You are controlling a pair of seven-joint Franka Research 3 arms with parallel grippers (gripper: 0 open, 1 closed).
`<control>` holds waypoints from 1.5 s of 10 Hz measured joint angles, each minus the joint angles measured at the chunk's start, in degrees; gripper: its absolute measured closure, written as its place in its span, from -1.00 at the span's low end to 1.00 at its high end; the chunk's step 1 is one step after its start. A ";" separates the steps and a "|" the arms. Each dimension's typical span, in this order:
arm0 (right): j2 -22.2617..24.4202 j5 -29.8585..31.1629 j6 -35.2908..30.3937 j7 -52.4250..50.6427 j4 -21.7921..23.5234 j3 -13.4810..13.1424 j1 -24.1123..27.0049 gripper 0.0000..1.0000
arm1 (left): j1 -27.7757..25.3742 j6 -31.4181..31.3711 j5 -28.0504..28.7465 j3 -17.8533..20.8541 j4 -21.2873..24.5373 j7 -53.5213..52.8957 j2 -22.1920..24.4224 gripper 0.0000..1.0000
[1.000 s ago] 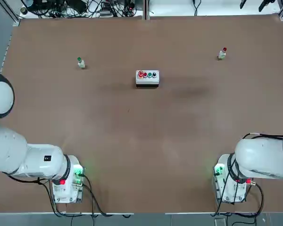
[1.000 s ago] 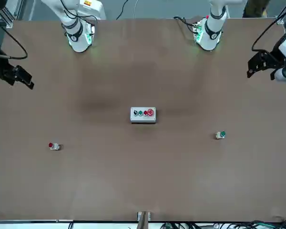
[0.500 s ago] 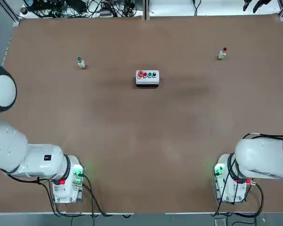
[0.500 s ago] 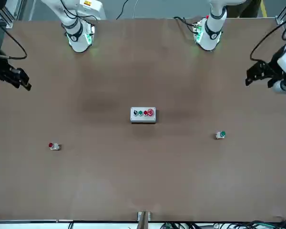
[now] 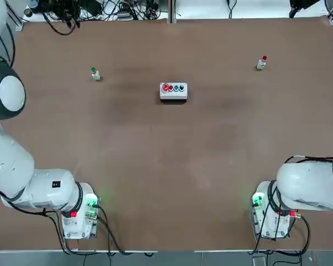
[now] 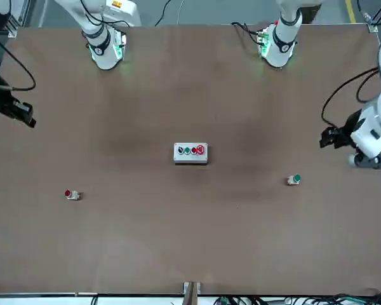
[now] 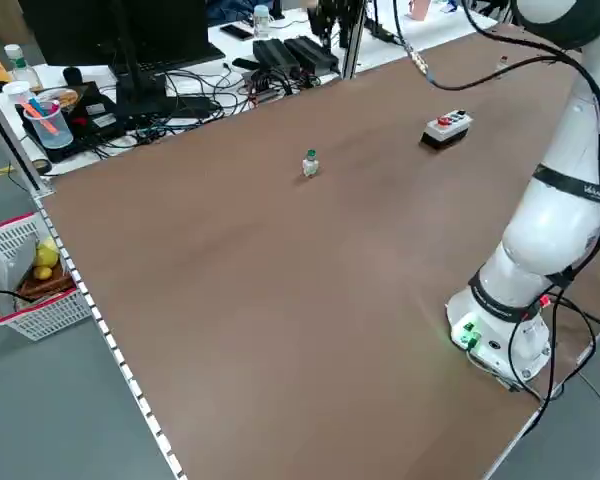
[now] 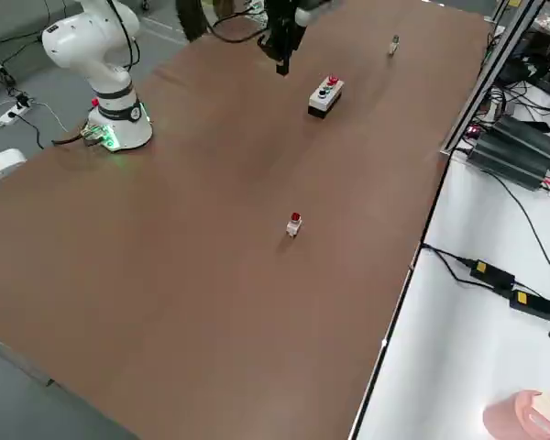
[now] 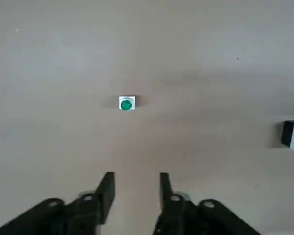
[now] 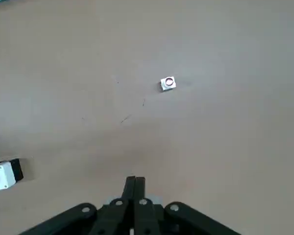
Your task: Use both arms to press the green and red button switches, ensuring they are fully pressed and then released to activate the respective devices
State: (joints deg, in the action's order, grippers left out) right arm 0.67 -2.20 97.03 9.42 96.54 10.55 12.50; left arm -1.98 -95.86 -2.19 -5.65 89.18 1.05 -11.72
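Top: green switch (image 5: 95, 73) sits on the brown table (image 5: 166, 166) left of the white button box (image 5: 173, 92); red switch (image 5: 261, 62) is far right and slightly farther from the bases. Both stand upright, caps up, long axis vertical, though the camera angle makes them appear tilted. Box's long side runs left-right, its buttons in a row. Left arm's elbow and both bases are visible; the right gripper's fingers show at the top edge.

Front: left gripper (image 6: 328, 137) hangs above the table at the right edge, well short of the green switch (image 6: 294, 180); its finger gap is hard to read here. Right gripper (image 6: 25, 116) is at the left edge, well apart from the red switch (image 6: 72, 195), partly cut off.

Left side: green switch (image 7: 311, 163) upright, box (image 7: 447, 128) beyond it. Writing on the arm's band is too small to read.

Right side: red switch (image 8: 294, 224) upright well in from the table's edge; right gripper (image 8: 282, 60) points straight down.

Left wrist: fingers (image 9: 107, 188) are partly closed, a narrow gap between them, nothing held; green cap (image 9: 126, 104) faces the camera.

Right wrist: fingers (image 10: 135, 188) pressed together, empty; the red switch (image 10: 168, 83) is ahead, and the box's (image 10: 2, 175) end is cut off by the frame.
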 joint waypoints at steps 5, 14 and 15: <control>-8.43 2.00 6.41 -0.05 0.68 -0.17 0.08 0.98 | 0.04 -12.01 0.18 0.00 10.76 -0.11 0.08 0.97; -20.65 5.43 20.72 -0.07 0.82 -0.60 2.05 0.98 | -0.26 -30.51 4.06 0.02 22.24 -0.48 -6.08 0.98; -21.99 5.53 22.07 -0.07 0.82 -0.72 2.12 0.98 | -0.30 -32.10 4.08 0.04 22.27 -0.48 -7.23 0.98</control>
State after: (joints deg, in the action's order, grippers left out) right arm -21.32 3.34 119.10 9.35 97.35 9.83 14.62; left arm -2.28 -127.96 1.89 -5.61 111.45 0.57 -18.94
